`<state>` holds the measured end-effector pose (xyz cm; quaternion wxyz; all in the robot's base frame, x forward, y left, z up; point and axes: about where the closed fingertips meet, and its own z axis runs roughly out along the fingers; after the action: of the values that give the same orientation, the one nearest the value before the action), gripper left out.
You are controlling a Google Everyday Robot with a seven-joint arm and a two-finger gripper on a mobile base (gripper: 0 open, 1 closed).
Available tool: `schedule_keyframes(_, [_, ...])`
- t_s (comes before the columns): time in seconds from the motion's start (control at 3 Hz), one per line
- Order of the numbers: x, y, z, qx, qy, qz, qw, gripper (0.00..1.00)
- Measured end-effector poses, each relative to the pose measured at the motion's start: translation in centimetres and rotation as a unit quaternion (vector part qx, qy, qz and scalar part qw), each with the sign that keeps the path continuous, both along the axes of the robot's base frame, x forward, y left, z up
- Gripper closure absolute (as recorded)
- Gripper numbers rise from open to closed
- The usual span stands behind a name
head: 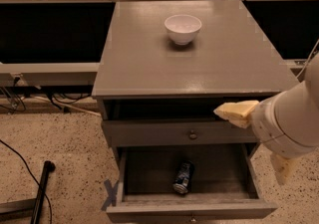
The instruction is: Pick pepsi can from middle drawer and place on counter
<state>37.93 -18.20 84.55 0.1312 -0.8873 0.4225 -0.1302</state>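
The pepsi can (183, 177) lies on its side in the open middle drawer (134, 178), near the middle of its tray. The counter (149, 63) is the grey top of the cabinet above. My gripper (256, 139) hangs at the cabinet's right front corner, above and to the right of the can. One cream finger (235, 110) reaches in front of the dark slot under the counter. The other finger (280, 168) points down beside the drawer's right wall. The fingers stand wide apart and hold nothing.
A white bowl (183, 28) stands at the back middle of the counter. A closed drawer front with a knob (193, 135) sits above the open drawer. A black pole (42, 188) and cables lie on the speckled floor at left. Blue tape (110, 192) marks the floor.
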Motion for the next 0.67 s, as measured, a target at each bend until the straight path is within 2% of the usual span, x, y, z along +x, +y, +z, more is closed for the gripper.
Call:
schedule_keyframes(0.33, [0.1,0.1,-0.3,-0.019,0.001,0.003,0.9998,0.00])
schedule_keyframes(0.67, [1.5,-2.3,-3.0,-0.028,-0.001,0.019,0.9994,0.00])
